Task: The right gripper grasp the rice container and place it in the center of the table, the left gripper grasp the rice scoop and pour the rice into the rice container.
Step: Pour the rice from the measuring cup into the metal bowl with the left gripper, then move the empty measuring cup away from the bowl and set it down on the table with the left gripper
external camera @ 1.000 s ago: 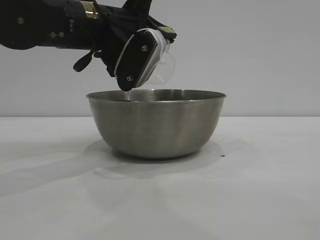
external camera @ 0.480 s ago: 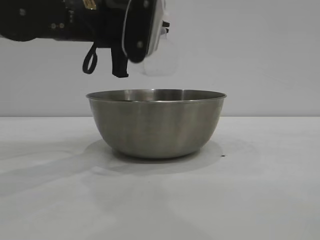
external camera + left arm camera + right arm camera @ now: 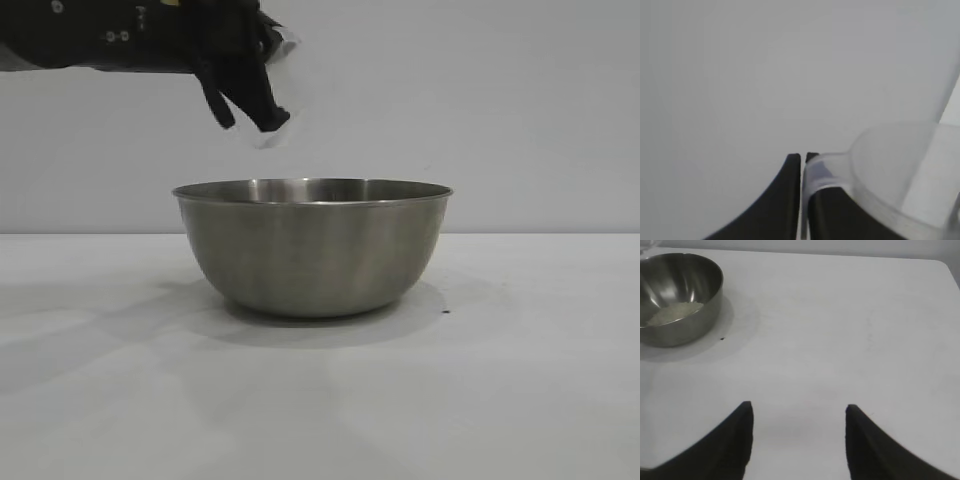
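Two claws on this rig, one working. Left claw [image 3: 262, 112], black with pointed wedge fingers, sits clenched on the side handle of the small translucent frosted plastic scoop [image 3: 900, 175]. A second ago the scoop was tipped mouth-down just above the middle of the bowl; now the wrist has rolled back, and claw and scoop have lifted up and toward the left, clear of the rim. Scoop reads as a pale smear at the fingertips from outside; whether any grains remain in it, cannot tell.

Large round brushed-steel bowl [image 3: 312, 250] stands upright mid-worktop, unmoved. Right wrist view shows a low heap of white rice [image 3: 674, 313] on its floor. White matte worktop [image 3: 520, 400] carries a tiny dark speck [image 3: 446, 311] just beside the bowl's base.

Judgement: pour looks done; scoop likely being carried off.

Left arm reaches in roughly level from upper left. Right claw [image 3: 799, 412] released, jaws well apart, holding nothing, parked well away from the bowl, angled down at bare worktop.
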Motion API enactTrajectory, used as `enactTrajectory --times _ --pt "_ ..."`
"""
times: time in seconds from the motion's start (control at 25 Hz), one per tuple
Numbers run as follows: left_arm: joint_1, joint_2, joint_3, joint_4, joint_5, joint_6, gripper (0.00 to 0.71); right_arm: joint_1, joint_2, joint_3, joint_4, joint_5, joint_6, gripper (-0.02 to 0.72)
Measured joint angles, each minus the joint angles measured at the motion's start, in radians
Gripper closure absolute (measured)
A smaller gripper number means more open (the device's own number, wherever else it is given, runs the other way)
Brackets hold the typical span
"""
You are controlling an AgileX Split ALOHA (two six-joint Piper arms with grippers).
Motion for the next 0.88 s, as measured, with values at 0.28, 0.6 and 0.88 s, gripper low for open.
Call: enactTrajectory --times 0.28,0.6,0.88 --pt "0.0 -0.023 0.0 -0.173 0.0 -0.238 0.71 0.0 0.0 0.0 0.0 0.0 0.0 0.345" --pt "0.0 -0.125 0.131 -0.401 0.0 -0.309 0.71 0.0 0.0 0.0 0.0 0.0 0.0 0.345" --pt "0.0 -0.21 0.296 -0.56 0.0 -0.364 0.71 0.0 0.0 0.0 0.0 0.0 0.0 0.345"
